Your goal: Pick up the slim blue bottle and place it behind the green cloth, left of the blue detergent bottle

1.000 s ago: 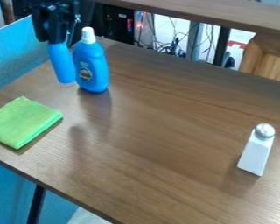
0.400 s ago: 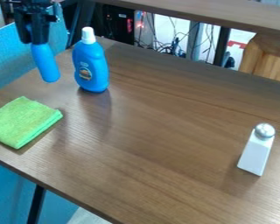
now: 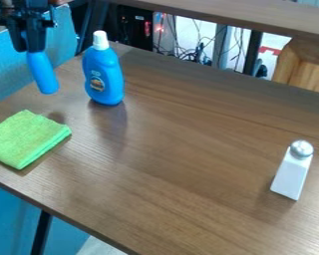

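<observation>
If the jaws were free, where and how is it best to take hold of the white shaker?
I would grip the white shaker just below its round silver top, coming from above, with the jaws on opposite sides. It stands upright, and its flat-sided body narrows there, while the ball-shaped top could slip.

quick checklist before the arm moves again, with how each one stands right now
1. Blue object held by the gripper: ok, it hangs from the jaws
2. Blue object raised off the table: ok, it appears lifted
3. Blue object apart from the bottle: ok, a gap shows between them
4. Bottle and white shaker upright: ok
5. Green cloth folded and lying flat: ok
6. Grip firm enough: cannot tell
</observation>
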Controlling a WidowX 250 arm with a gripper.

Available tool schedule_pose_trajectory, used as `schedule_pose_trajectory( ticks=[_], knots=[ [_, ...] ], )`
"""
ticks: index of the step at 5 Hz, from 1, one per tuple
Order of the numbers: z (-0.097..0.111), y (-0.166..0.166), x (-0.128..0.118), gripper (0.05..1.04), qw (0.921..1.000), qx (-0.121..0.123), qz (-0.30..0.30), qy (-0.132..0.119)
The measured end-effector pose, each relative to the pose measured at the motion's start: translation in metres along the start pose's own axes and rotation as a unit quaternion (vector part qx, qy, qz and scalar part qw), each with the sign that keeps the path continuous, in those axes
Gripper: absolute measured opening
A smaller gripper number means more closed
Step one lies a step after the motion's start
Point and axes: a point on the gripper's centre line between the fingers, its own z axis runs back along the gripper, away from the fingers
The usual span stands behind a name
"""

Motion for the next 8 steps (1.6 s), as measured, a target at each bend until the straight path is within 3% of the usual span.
schedule_pose_trajectory(
  ticks=[1,3,4,5,6,7,8],
  knots=[
    [0.0,0.007,0.005,0.398,0.9997,0.018,0.017,-0.005],
    [-0.014,0.017,0.011,0.398,0.998,0.034,0.042,0.031],
    [-0.026,0.016,0.012,0.398,0.9968,0.025,0.048,0.058],
    [-0.027,0.016,0.013,0.444,0.9968,0.021,0.048,0.061],
    [-0.032,0.013,0.013,0.757,0.9971,0.007,0.04,0.064],
    [-0.033,0.009,0.011,0.997,0.9981,0.0,0.035,0.051],
    [-0.02,0.004,0.004,1.008,0.9992,0.004,0.036,0.018]
  ],
)
